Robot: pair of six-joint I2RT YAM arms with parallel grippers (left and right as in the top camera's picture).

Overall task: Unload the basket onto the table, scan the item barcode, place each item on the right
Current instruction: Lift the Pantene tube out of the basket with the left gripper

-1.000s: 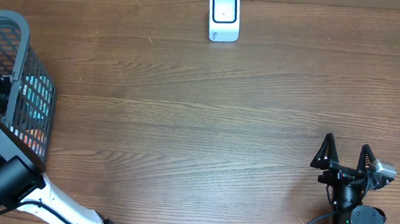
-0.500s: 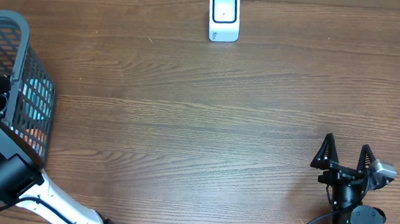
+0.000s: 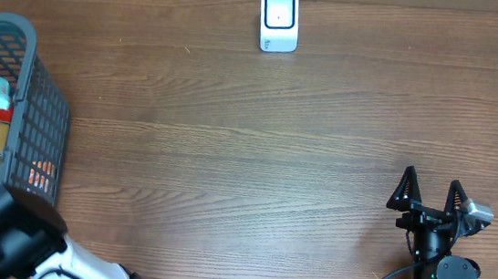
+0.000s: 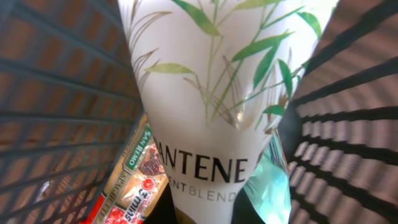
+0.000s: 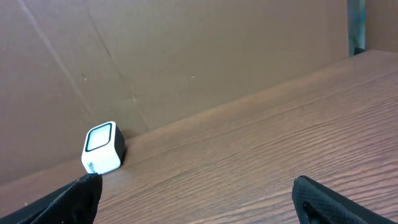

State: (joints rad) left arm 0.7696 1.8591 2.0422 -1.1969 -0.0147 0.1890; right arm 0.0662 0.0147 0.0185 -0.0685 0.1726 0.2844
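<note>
Looks like a mock shop checkout, not a real store. A small white barcode scanner (image 3: 279, 20) stands top centre on a wood-grain table (image 3: 229, 156). At the left edge, a grey shopping basket (image 3: 44, 129) holds a Pantene bottle (image 4: 211, 93) and a snack packet (image 4: 127, 190). Plain cardboard walls (image 5: 186, 50) run behind.

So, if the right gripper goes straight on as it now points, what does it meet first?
Probably bare table first, then the cardboard wall; the scanner sits left of that line.
</note>
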